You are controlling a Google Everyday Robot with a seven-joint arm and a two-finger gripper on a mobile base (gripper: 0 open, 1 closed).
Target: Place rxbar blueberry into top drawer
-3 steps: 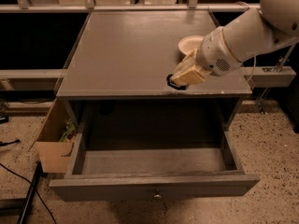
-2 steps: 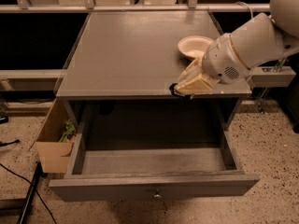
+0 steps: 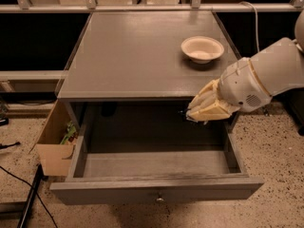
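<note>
My gripper (image 3: 194,113), cream-coloured on a white arm, hangs over the right rear of the open top drawer (image 3: 95,192), just below the table's front edge. Its fingers are closed on the rxbar blueberry (image 3: 183,113). Only a small dark end of the bar shows at the fingertips; the rest is hidden by the fingers. The drawer is pulled fully out, grey wood with a small round knob on its front panel, and nothing lies inside it.
A cream round bowl (image 3: 202,48) stands on the grey table top (image 3: 137,56) at the right rear. A tan cardboard box (image 3: 53,144) with some items in it sits on the floor left of the drawer. A black cable (image 3: 19,182) lies on the floor.
My gripper has moved with the bar from above the table's front right edge forward and down, off the table top and over the open drawer.
</note>
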